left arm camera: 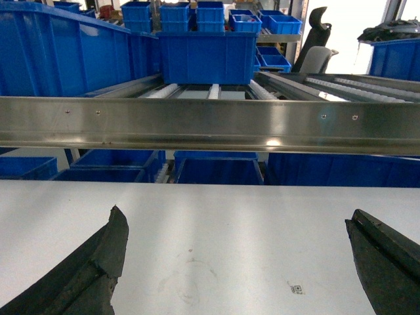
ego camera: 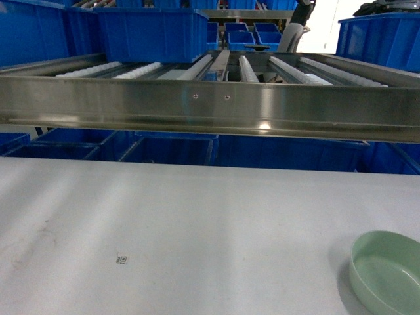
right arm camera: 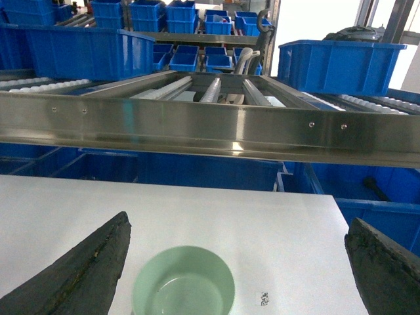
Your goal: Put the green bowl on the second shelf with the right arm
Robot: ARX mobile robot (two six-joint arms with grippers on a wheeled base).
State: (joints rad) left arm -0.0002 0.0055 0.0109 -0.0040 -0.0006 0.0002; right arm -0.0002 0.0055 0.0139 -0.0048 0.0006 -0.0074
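The green bowl [ego camera: 387,272] rests upright and empty on the white table at the lower right of the head view. The right wrist view looks down on the same green bowl [right arm camera: 184,282], which lies below and between the spread fingers, nearer the left one and touching neither. My right gripper [right arm camera: 237,230] is open. My left gripper [left arm camera: 236,226] is open too, over bare table with nothing between its fingers. Neither gripper shows in the head view. The steel roller shelf [ego camera: 210,105] runs across above the table's far edge.
Big blue crates [ego camera: 154,33] sit on the roller shelf, and more blue crates [ego camera: 170,149] stand below it behind the table. Another crate [right arm camera: 338,65] sits at the shelf's right. The table's right edge [right arm camera: 348,243] lies close to the bowl. A small printed marker [ego camera: 122,260] is on the table.
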